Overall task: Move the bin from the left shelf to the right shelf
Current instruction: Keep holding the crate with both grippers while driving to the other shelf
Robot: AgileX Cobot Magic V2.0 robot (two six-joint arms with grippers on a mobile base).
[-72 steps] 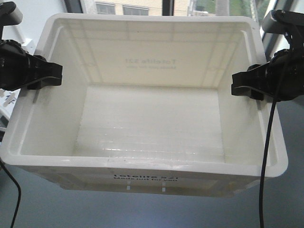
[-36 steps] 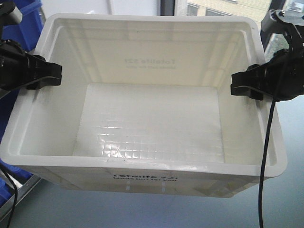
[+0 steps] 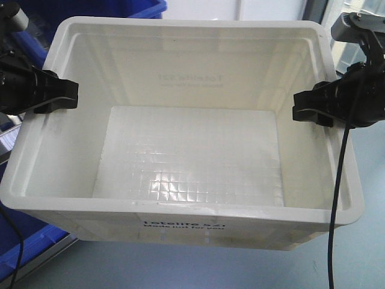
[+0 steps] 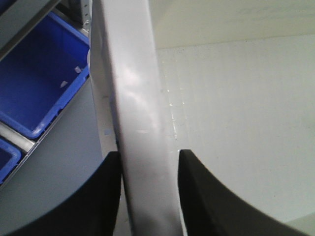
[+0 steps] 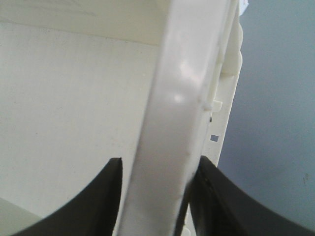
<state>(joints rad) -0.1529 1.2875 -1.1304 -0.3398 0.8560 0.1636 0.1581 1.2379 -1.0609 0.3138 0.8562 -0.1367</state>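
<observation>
**Blue bins slid into frame behind a carried tote**

The backdrop shifted while the load did not. A second earlier, windows filled the space behind the bin [image 3: 180, 66]. Half a second earlier, a sliver of blue showed at the left edge. At this moment blue bins [image 3: 120, 7] crowded the upper left and lower left of the front view. Against the camera, the bin and both arms sat exactly where they had been, so it was the view that swung, not the grip.

The large white bin hung empty between the two arms, with grey floor [image 3: 361, 259] visible beneath it and no shelf under it. The left end effector [image 3: 60, 96] was pinched over the left rim. The right end effector [image 3: 310, 111] was clamped the same way on the right rim. Both wrist views showed one dark finger inside the wall and one outside.

The hold looked slender — two narrow pinches on a smooth rolled rim, with nothing under the base. A jolt could probably let the rim slide through the fingers and tip the bin. If the arms drifted apart or together, the walls could flex and one side might pop free. The blue bins and a metal shelf upright [image 4: 86, 17] stood close on the left, so a wide swing risked clipping them. The right arm's cable [image 3: 337, 180] draped across the near right corner — a likely snag when the bin is set down.
</observation>
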